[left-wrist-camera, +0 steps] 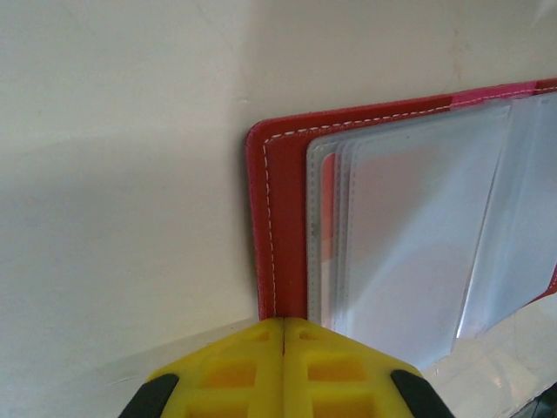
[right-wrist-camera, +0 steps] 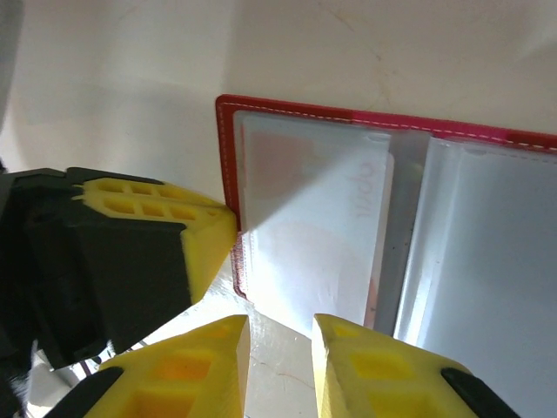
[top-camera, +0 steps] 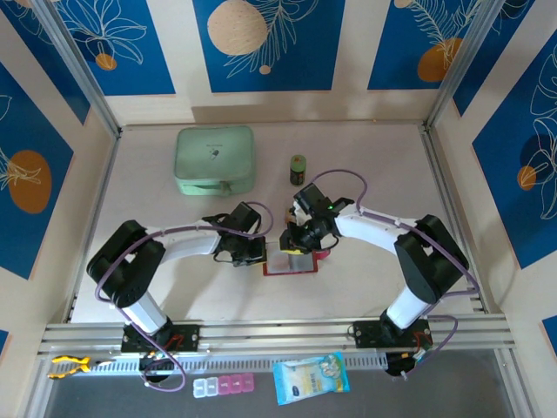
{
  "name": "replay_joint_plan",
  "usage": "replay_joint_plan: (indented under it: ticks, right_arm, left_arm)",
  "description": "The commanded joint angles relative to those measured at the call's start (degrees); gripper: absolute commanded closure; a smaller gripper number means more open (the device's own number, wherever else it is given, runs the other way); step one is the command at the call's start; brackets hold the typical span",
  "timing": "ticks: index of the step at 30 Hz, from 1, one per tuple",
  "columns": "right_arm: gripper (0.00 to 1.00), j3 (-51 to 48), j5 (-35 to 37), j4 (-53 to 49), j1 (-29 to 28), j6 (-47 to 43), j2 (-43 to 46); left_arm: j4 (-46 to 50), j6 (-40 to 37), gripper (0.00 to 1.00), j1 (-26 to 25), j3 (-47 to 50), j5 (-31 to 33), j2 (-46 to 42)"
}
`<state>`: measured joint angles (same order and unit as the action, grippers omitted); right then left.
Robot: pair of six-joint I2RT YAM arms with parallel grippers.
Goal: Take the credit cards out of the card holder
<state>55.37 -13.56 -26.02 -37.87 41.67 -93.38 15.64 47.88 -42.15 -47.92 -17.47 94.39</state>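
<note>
The dark-red card holder point(top-camera: 291, 265) lies open and flat on the table between both arms, its clear sleeves point(left-wrist-camera: 409, 235) facing up. A red card point(left-wrist-camera: 327, 218) shows as a strip inside the left sleeves. Behind another sleeve sits a whitish card point(right-wrist-camera: 348, 218) with faint lettering. My left gripper point(left-wrist-camera: 285, 322) is shut, its tips pressing on the red cover's point(left-wrist-camera: 283, 218) left edge. The right gripper point(right-wrist-camera: 280, 329) is open over the sleeves' far edge, with nothing gripped between its fingers point(right-wrist-camera: 357, 344). The left gripper's yellow finger point(right-wrist-camera: 209, 235) touches the holder point(right-wrist-camera: 228, 157).
A mint-green zip case point(top-camera: 215, 160) and a small dark jar point(top-camera: 298, 169) stand at the back of the table. A pill organiser point(top-camera: 224, 385), a blue packet point(top-camera: 311, 377) and a yellow object point(top-camera: 70, 366) lie below the front rail.
</note>
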Motion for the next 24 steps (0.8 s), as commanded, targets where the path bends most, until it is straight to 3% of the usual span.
replay_joint_plan:
  ticks: [1,24]
  right_arm:
    - [0.74,-0.18,-2.28,0.40,-0.28,0.70,-1.96]
    - [0.76,0.35,-2.75,2.92,-1.07,0.28,-6.75]
  left_arm:
    - [1.23,-0.94,1.00,-0.44,0.42,1.30,1.07]
    - [1.98,-2.35,1.00,-0.41,-0.06,1.92,1.49]
